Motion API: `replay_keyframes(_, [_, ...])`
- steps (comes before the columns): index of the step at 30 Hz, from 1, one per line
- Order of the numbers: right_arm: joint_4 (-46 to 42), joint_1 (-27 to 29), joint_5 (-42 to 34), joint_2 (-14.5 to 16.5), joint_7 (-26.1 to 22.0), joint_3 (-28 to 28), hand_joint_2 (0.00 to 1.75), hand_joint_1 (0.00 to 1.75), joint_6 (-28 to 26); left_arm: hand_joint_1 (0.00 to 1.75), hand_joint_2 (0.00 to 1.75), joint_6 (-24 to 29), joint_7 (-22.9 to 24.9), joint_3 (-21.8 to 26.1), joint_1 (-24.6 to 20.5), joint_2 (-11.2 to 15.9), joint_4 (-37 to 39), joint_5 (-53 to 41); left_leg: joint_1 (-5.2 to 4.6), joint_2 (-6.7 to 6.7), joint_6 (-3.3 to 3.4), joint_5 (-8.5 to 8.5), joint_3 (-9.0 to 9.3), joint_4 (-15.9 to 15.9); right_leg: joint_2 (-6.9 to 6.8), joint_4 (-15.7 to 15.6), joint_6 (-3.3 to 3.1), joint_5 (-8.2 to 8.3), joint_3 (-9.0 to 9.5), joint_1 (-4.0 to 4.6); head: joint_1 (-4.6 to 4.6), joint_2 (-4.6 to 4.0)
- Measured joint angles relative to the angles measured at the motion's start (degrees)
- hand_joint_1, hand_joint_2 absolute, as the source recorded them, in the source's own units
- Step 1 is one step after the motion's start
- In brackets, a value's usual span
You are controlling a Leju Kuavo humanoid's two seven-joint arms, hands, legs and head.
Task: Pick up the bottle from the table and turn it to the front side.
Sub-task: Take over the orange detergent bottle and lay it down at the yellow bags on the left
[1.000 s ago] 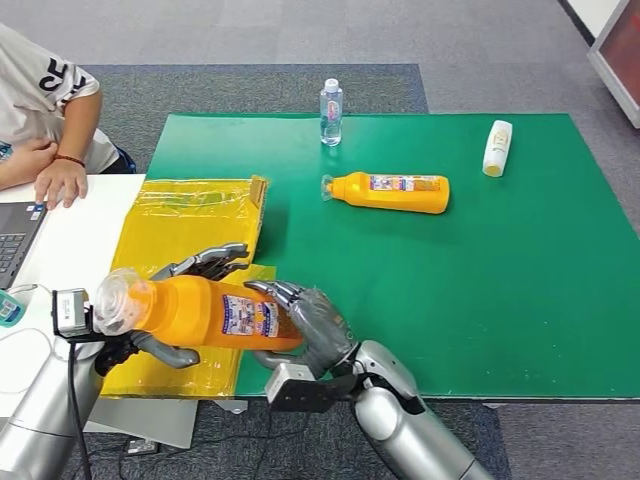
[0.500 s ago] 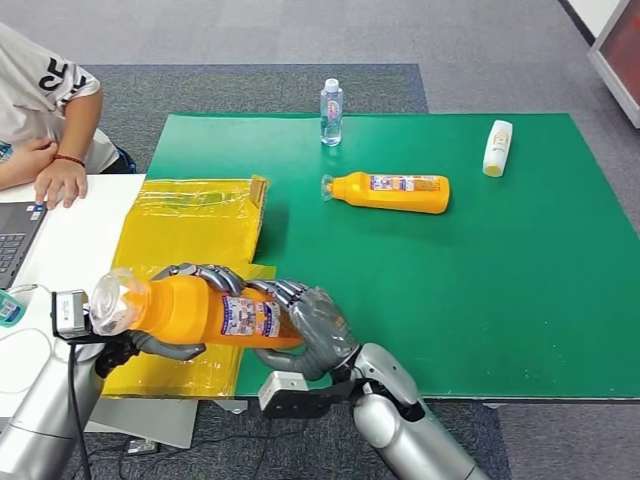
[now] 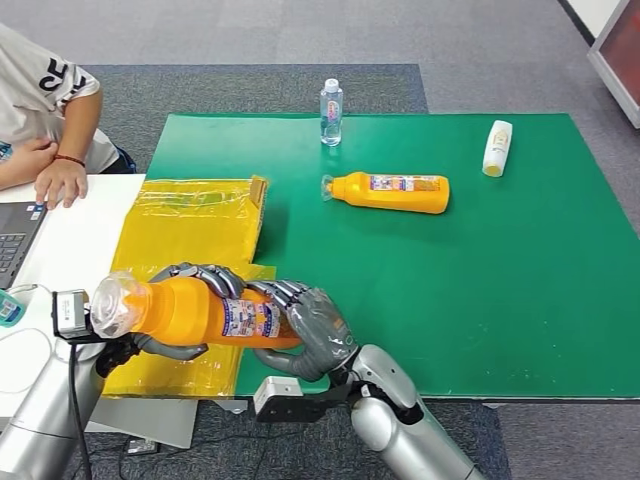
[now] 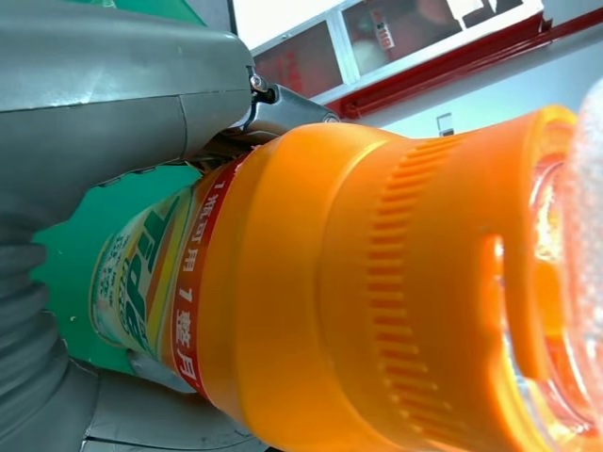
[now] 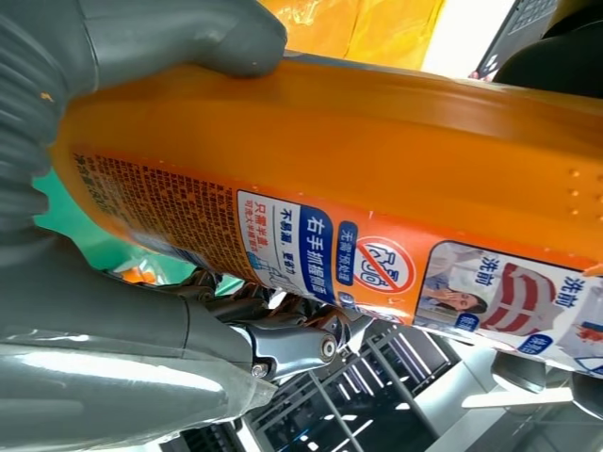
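An orange bottle with a clear cap and a printed label lies level in the air over the table's near left corner. My left hand wraps the cap end, fingers over the top and thumb under. My right hand grips the base end. In the left wrist view the orange bottle shows its ribbed neck and label edge. In the right wrist view the bottle shows the label with small print, my thumb lying on it. A second orange bottle lies on its side at mid table.
A green mat covers the table. Yellow plastic bags lie at its left. A small clear water bottle stands at the far edge, a white bottle lies far right. A person sits at the left by a laptop.
My left hand's fingers have closed down over the bottle's top. The right hand has shifted slightly toward me, still on the base.
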Motion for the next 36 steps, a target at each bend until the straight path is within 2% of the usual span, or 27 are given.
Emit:
replay_keyframes(3, [0.00,0.00,0.01,0.01,0.12,0.03,1.75,1.75,-0.02,1.75,1.75,0.13,0.00,-0.02,0.00,0.00,0.00,-0.01,0.00,0.00,0.00,0.00,0.00,0.00,0.00,0.00,0.00,0.00,0.00,0.00,0.00,0.00])
replay_keyframes(4, [0.00,0.00,0.01,0.01,0.16,0.04,1.75,1.51,-0.02,1.75,1.75,0.14,0.00,-0.02,0.00,0.00,0.00,-0.01,0.00,0.00,0.00,0.00,0.00,0.00,0.00,0.00,0.00,0.00,0.00,0.00,0.00,0.00])
replay_keyframes(7, [0.02,0.00,-0.26,0.04,0.30,0.05,1.75,0.21,-0.02,1.75,1.75,0.20,0.00,-0.02,0.00,0.00,0.00,-0.03,0.00,0.00,0.00,0.00,0.00,0.00,0.00,0.00,0.00,0.00,0.00,0.00,0.01,0.00])
replay_keyframes(8, [0.05,-0.01,-0.66,0.07,0.34,0.05,1.75,0.00,0.06,1.75,1.75,0.25,0.00,-0.02,0.01,0.01,0.00,-0.04,0.00,0.00,0.00,0.00,0.00,0.00,0.00,0.00,-0.01,0.00,0.00,0.00,0.01,0.00])
replay_keyframes(19, [1.78,-0.56,-8.39,0.60,-0.84,-1.53,1.75,0.00,3.53,1.75,1.75,1.27,0.02,-0.13,0.77,1.01,0.00,-0.89,0.01,0.00,-0.01,0.01,0.00,0.00,0.00,0.00,-0.02,0.00,-0.02,0.01,0.01,0.00])
replay_keyframes(23, [2.69,-0.70,-9.97,0.85,-0.91,-2.76,1.75,0.00,4.21,1.75,1.75,4.02,0.02,-0.68,0.66,1.98,0.00,-1.91,0.02,0.00,-0.01,0.01,0.00,0.00,0.00,0.00,-0.02,0.01,-0.03,0.02,0.01,0.00])
replay_keyframes(25, [3.25,-0.87,-11.77,0.91,-1.12,-4.00,1.75,0.00,4.71,1.75,1.75,8.79,0.04,-2.35,0.16,3.46,0.06,-3.59,0.02,0.01,-0.02,0.01,0.00,0.00,0.01,-0.01,-0.03,0.01,-0.06,0.02,0.01,0.00])
replay_keyframes(27, [3.72,-0.97,-13.95,0.91,-1.39,-5.82,1.75,0.00,5.13,1.75,1.75,15.70,0.09,-5.00,-1.04,5.60,0.47,-6.23,0.04,0.01,-0.04,0.03,0.00,0.00,0.01,-0.01,-0.04,0.02,-0.10,0.03,0.01,0.00])
replay_keyframes(30, [3.99,-0.93,-16.71,0.90,-1.59,-9.51,1.75,0.00,5.70,1.75,1.75,26.01,0.82,-9.15,-5.18,8.02,3.44,-12.53,0.05,0.01,-0.03,0.15,-0.03,0.00,-0.01,-0.01,-0.07,0.09,-0.14,0.04,0.01,0.00])
replay_keyframes(33, [3.93,-0.45,-18.05,0.90,-1.59,-13.91,1.75,0.00,6.37,1.75,1.75,33.32,5.47,-11.96,-10.28,8.85,6.22,-19.41,0.07,0.01,-0.06,0.22,-0.08,0.00,0.00,-0.01,-0.10,0.22,-0.18,0.07,0.00,0.00])
replay_keyframes(36, [3.56,0.75,-18.25,0.99,-1.61,-18.23,1.75,0.00,7.05,1.75,1.75,38.35,11.70,-14.00,-15.33,8.64,7.21,-25.56,0.07,0.00,-0.06,0.27,-0.20,0.01,0.00,-0.01,-0.06,0.31,-0.28,0.06,0.01,0.00])
